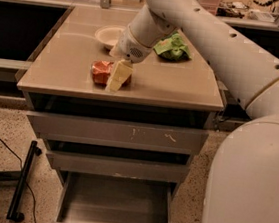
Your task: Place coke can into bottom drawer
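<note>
The coke can [100, 72] lies on its side on the tan cabinet top [177, 87], near the front edge, left of centre. My gripper [118, 77] hangs down from the white arm and is low at the can's right end, covering that end. I cannot see whether it touches the can. The bottom drawer [116, 204] is pulled out below the cabinet front, with a bare grey floor and nothing in it.
A white bowl [109, 35] and a green snack bag [172, 48] sit farther back on the top. The two upper drawers [122, 131] are pushed in. My white body [251, 186] fills the right side. A black stand and cable [20, 185] lie on the floor at left.
</note>
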You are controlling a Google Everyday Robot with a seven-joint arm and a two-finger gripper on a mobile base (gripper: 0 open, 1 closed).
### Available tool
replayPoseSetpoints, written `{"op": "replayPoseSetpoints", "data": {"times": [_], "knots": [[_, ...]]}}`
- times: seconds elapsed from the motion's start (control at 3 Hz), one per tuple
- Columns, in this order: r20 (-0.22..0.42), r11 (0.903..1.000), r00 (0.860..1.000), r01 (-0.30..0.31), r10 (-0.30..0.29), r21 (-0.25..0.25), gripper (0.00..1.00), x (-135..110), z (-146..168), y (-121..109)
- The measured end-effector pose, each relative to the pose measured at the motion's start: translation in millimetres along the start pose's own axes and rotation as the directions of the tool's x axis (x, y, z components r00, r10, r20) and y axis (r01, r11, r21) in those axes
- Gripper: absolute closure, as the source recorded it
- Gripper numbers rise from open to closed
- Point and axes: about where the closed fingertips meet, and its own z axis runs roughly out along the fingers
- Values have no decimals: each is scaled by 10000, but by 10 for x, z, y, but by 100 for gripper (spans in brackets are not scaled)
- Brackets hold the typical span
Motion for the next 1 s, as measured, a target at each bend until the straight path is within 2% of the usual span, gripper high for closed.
{"op": "replayPoseSetpoints", "data": {"times": [1.0], "knots": [[0,10000,10000,0,0,-2,87,0,1,0]]}}
